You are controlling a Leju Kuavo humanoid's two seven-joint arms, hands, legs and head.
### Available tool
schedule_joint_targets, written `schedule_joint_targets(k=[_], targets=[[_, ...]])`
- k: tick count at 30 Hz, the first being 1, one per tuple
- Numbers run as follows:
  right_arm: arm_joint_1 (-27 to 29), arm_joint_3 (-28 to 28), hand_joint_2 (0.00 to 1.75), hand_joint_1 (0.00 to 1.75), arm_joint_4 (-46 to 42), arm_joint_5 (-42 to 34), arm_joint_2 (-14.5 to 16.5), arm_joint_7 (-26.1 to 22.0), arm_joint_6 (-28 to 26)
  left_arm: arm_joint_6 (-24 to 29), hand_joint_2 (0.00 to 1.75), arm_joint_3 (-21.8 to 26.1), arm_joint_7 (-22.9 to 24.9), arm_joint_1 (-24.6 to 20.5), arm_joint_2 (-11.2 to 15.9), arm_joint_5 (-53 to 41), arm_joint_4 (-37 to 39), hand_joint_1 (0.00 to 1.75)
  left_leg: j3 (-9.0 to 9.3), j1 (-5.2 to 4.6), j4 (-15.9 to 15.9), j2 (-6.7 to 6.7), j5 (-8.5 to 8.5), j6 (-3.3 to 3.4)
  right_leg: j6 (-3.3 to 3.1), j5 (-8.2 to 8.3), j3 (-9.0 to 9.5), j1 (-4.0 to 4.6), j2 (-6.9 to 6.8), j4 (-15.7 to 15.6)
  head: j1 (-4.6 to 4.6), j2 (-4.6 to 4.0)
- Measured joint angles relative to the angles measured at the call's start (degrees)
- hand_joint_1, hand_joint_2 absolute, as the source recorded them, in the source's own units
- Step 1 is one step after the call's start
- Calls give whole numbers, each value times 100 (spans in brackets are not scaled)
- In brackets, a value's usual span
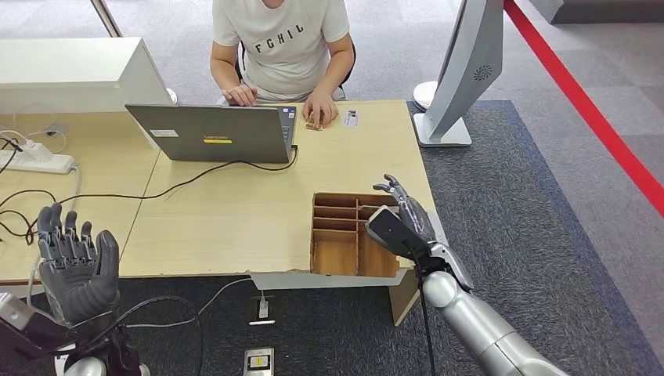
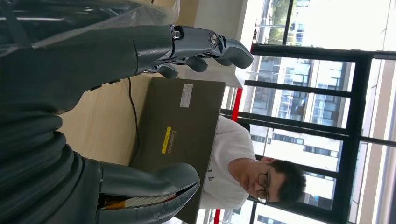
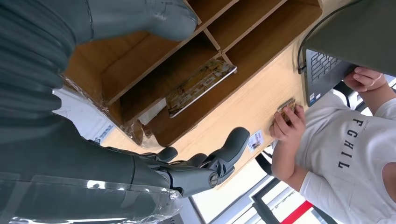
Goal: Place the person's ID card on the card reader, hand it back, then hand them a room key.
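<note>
One laptop (image 1: 211,133) sits far left on the tabletop (image 1: 235,211); one card (image 3: 201,85) lies in the near-right organizer (image 1: 344,235). Both the left hand (image 1: 74,262) and right hand (image 1: 403,215) are spread, empty.

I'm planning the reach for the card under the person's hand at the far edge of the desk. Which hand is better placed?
Probably the right hand: it hovers open over the wooden organizer, on the same side as the card. The left hand is raised at the desk's near left edge, in front of the laptop.
</note>
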Motion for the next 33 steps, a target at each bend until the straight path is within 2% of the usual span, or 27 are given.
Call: schedule_joint_targets(k=[2,8,14,15,18,19,21,33], targets=[[-19,14,175,49,47,9,19,-4,2,0,175,-1,4,-1,-10,1,0,0,0,0,0,0,0,0,0,0,0,0,0,0,-1,0],[-63,33,175,69,192,9,43,-2,-25,0,175,-8,4,-25,-14,46,2,0,0,0,0,0,0,0,0,0,-1,0,0,-1,-1,0],[-79,33,175,73,369,9,50,0,-116,0,175,-32,3,-96,-14,126,6,0,0,0,0,0,0,0,0,0,-1,0,0,-1,-1,0],[-80,32,175,86,393,8,49,0,-130,0,175,-37,3,-102,-14,133,7,0,0,0,0,0,0,0,0,0,-2,0,0,-1,0,0],[-87,26,175,156,459,8,40,1,-149,0,175,-51,4,-119,-14,142,7,0,0,0,0,0,0,0,0,0,-2,0,0,-1,1,0],[-92,25,175,169,479,8,35,6,-151,0,175,-56,4,-123,-14,142,8,0,0,0,0,0,0,0,0,0,-2,0,0,-1,0,0],[-114,22,175,175,520,8,28,16,-154,0,175,-63,4,-128,-14,142,9,0,0,0,0,0,0,0,0,0,-2,0,0,-1,-1,0],[-222,2,175,175,708,60,35,-60,-179,0,175,-85,-7,-132,-12,118,13,0,0,0,0,0,0,0,0,0,0,0,0,-1,0,0]])
